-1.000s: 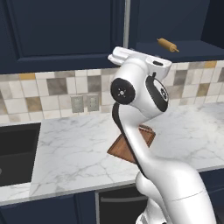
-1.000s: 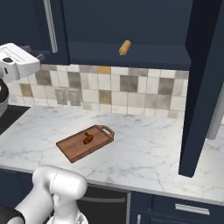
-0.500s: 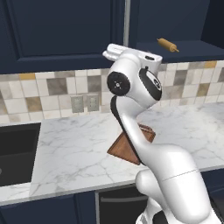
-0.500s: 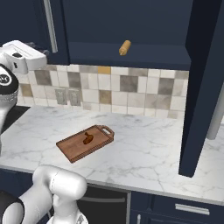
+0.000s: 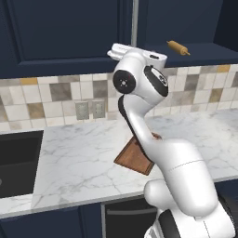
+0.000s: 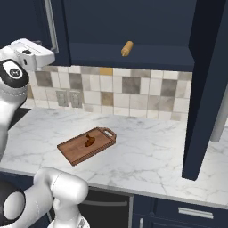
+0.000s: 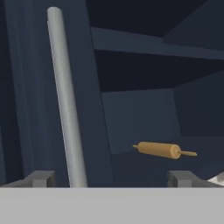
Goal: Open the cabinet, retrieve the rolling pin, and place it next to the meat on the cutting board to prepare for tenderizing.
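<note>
Gripper (image 7: 112,179) jaws wide apart, nothing held, up at the cabinet (image 7: 39,87) and close to the closed left door's silver handle (image 7: 65,96). Right door is swung open; rolling pin (image 7: 161,150) lies on the bottom shelf inside, beyond the fingers. Down on the counter (image 6: 147,156), meat (image 6: 89,142) sits on the cutting board (image 6: 80,149).

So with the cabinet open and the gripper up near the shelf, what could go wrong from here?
1. The closed door's bar handle stands close beside the open gripper; reaching for the rolling pin could clip it.
2. The pin is round and lies loose on the cabinet shelf; a nudge might roll it away.
3. The meat sits mid cutting board, so a careless placement may land on it.
</note>
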